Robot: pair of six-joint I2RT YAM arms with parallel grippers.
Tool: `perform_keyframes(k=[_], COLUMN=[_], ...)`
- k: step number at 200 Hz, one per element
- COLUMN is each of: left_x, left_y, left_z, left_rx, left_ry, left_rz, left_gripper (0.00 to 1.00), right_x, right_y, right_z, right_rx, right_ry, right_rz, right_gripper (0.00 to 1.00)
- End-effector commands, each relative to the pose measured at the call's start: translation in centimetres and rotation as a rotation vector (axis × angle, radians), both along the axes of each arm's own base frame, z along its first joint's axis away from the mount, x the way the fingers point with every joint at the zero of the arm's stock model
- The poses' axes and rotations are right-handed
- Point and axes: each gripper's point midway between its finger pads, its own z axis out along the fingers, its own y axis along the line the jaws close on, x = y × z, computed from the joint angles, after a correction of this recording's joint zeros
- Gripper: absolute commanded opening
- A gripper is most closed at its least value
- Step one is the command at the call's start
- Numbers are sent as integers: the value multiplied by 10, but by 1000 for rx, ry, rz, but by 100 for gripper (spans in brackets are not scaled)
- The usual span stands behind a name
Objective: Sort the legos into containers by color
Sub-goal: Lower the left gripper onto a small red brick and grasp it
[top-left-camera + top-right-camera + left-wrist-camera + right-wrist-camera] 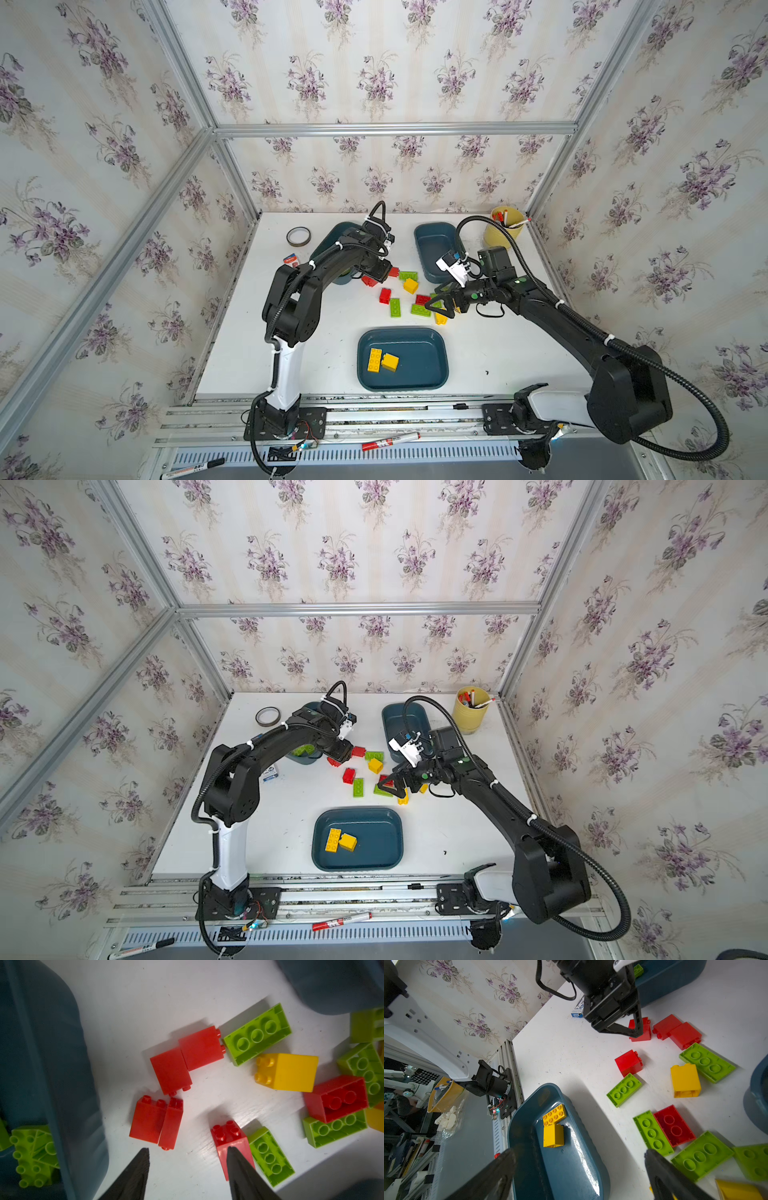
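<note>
Sorting so far: yellow bricks [382, 360] in the near tray [424, 374], green bricks [31, 1157] in the far-left tray [52, 1053]; far-right tray [436, 249] likely for red.
Loose legos [395, 307]: mixed, on the table between the trays.
Left gripper [187, 1150]: jaws apart, clamping nothing, low over red bricks [172, 1070], probably choosing one.
Right gripper [579, 1155]: spread wide, holding nothing, over the heap's right end.
Obstruction: green brick [270, 1161] touching the red brick [227, 1136] under one left finger.
Around: pen cup [500, 237], tape roll [288, 237], well apart.
</note>
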Motion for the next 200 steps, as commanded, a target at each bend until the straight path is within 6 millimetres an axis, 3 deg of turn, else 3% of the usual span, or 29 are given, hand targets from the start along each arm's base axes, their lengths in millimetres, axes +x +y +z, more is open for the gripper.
perform_keyframes(k=[1,30,63,200], left_x=[5,9,15,4], left_y=[-3,6,4,4], left_z=[-10,-26,-24,-45], left_rx=[4,63,57,41], left_ry=[-10,-10,-20,50], left_rz=[-38,-37,-33,31], left_gripper=[60,56,49,27], right_x=[1,-1,0,1], right_y=[0,-1,-1,0], right_z=[2,1,1,3], right_rx=[-3,-6,-5,-6], right_ry=[-24,-18,-17,-19], right_rz=[2,1,0,4], right_gripper=[100,100,100,100])
